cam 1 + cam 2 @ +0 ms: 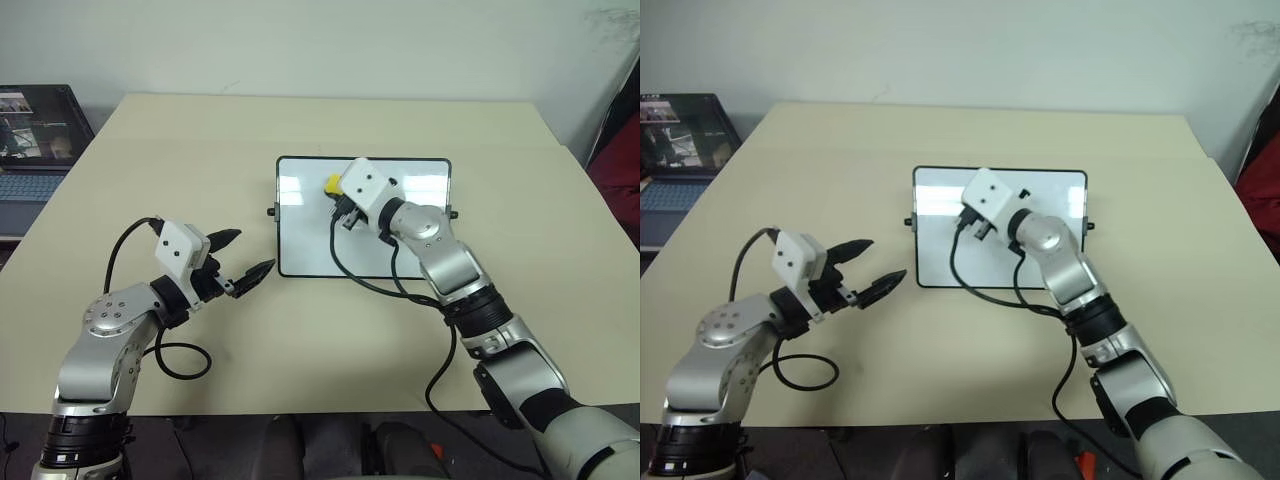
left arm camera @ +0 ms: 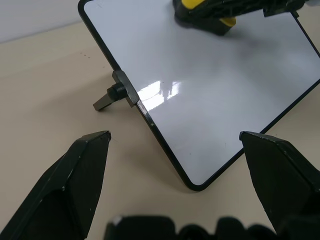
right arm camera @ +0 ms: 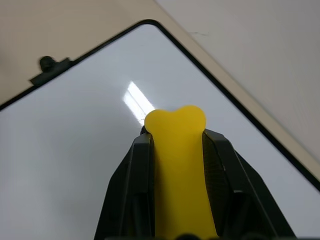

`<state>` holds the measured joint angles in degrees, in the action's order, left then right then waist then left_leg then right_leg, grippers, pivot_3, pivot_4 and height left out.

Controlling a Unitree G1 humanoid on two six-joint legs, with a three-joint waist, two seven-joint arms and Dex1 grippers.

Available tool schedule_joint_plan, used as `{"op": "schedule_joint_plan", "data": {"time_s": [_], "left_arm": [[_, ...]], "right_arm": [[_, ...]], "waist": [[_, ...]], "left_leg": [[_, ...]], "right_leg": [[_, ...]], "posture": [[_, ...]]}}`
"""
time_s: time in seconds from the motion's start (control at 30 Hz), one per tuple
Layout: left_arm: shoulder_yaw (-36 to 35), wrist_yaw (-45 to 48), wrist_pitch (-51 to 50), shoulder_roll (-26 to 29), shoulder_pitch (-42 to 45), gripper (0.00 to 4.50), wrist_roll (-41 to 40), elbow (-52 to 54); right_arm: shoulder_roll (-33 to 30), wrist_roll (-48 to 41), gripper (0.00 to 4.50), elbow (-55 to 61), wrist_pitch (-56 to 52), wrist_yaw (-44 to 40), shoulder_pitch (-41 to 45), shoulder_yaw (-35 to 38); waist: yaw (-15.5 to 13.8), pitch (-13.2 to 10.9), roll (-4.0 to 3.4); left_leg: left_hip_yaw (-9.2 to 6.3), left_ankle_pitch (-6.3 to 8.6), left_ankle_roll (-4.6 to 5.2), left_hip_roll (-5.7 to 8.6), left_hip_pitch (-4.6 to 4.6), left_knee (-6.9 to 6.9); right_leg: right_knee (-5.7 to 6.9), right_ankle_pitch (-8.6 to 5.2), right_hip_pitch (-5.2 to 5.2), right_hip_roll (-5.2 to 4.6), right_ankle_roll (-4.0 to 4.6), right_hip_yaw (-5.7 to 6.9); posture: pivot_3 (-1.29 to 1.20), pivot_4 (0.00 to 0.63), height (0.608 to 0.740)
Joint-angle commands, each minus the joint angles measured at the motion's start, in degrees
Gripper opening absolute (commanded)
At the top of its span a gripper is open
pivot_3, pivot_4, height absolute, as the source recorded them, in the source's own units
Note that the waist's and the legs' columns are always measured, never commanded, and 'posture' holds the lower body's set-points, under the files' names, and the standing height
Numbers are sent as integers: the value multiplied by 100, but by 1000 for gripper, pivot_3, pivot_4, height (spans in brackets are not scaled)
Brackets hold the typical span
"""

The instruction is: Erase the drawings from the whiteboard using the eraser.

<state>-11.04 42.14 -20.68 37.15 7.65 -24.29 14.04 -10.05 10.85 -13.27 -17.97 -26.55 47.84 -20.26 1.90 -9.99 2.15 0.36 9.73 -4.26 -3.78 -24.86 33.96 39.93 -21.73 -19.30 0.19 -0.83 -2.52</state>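
Head views show one whiteboard [image 1: 363,240] and one eraser [image 3: 178,165], clamped in the right hand [image 3: 176,137] above it; left hand [image 1: 243,259] hovers open, empty.

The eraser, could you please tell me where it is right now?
The yellow eraser is clamped in the right hand, over the far part of the whiteboard at mid-table; whether it touches the surface is unclear.

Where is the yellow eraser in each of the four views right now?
Left eye: small yellow block eraser over the glossy white whiteboard's upper middle.
Right eye: hidden behind the right hand.
Left wrist: at the top edge.
Right wrist: lower centre, clamped.
Shared landmark: the whiteboard's dark frame.
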Motion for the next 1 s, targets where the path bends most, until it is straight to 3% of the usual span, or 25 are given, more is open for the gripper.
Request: {"op": "schedule_joint_plan", "data": {"time_s": [0.03, 0.2, 0.43, 0.53, 0.73, 1.0], "left_arm": [[-59, 5, 81, 9, -28, 4500, -21, 237], [26, 89, 56, 14, -60, 4500, -68, 311], [237, 295, -52, -83, 5, 4500, -322, 610], [416, 429, -43, -147, 74, 4500, -380, 600], [708, 673, -56, -213, 469, 4500, -408, 506], [932, 833, -12, -318, 810, 4500, -317, 346]], "right_arm": [[-80, 135, 984, 186, 156, -122, -252, -153], [-138, -193, 984, 909, 154, -483, -595, 34], [-621, -1670, 984, 3354, -1809, -1061, -1877, 1187], [-948, -1925, 984, 3899, -2505, -943, -2502, 1570], [-1502, -1933, 984, 4310, -3407, -340, -3433, 2715], [-1934, -1724, 984, 3587, -3484, 319, -3603, 3431]], "waist": [[-2, 1, 1], [-7, 0, 0], [-42, 1, 1], [-37, 1, 1], [-14, -1, -1], [-3, -1, -2]], "left_leg": [[0, 0, 0, 0, 0, 0], [-4, -1, 0, 2, 2, 4], [-4, 0, 0, 3, -3, 2], [-6, 0, 0, 3, 0, 2], [6, -1, 0, 10, 2, 5], [24, 0, 1, 9, 3, 4]], "right_leg": [[1, 0, 0, 0, 0, 0], [5, 0, 5, -2, 0, 5], [-3, 0, 7, -2, 0, 4], [-7, -1, 15, -3, -1, 7], [1, -1, 13, 15, -1, 3], [-5, -1, 12, 30, -2, -12]], "posture": [[0, 150, 740], [0, 150, 740], [0, 150, 740], [0, 150, 740], [0, 150, 740], [0, 150, 740]]}}
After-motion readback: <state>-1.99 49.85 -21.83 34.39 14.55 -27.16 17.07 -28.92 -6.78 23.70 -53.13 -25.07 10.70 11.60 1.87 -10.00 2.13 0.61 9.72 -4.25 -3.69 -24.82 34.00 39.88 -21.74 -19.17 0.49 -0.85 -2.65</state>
